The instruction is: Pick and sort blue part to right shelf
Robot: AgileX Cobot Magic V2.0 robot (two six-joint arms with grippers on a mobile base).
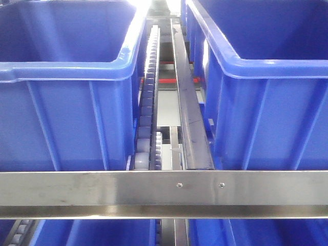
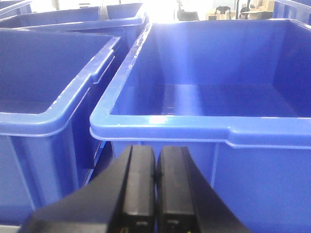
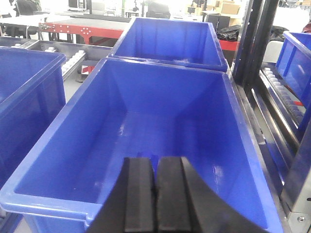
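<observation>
The right shelf shows in the front view as a grey steel front rail [image 1: 102, 188] with two screws, white roller tracks [image 1: 148, 97] and blue bins. Neither gripper appears there. In the right wrist view my right gripper [image 3: 155, 159] hangs shut over an open blue bin [image 3: 233, 145]. A small darker blue shape [image 3: 146, 155], perhaps the blue part, peeks past its fingertips. I cannot tell whether it is gripped or lies on the bin floor. My left gripper [image 2: 156, 149] is shut on nothing, low in front of another bin's front rim [image 2: 160, 127].
Large blue bins [image 1: 66, 77] [image 1: 266, 77] flank the roller track and a grey guide bar [image 1: 187, 113]. More bins stand left of the left gripper [image 2: 29, 121] and behind the right one [image 3: 170, 39]. A black upright post [image 3: 252, 43] rises to the right.
</observation>
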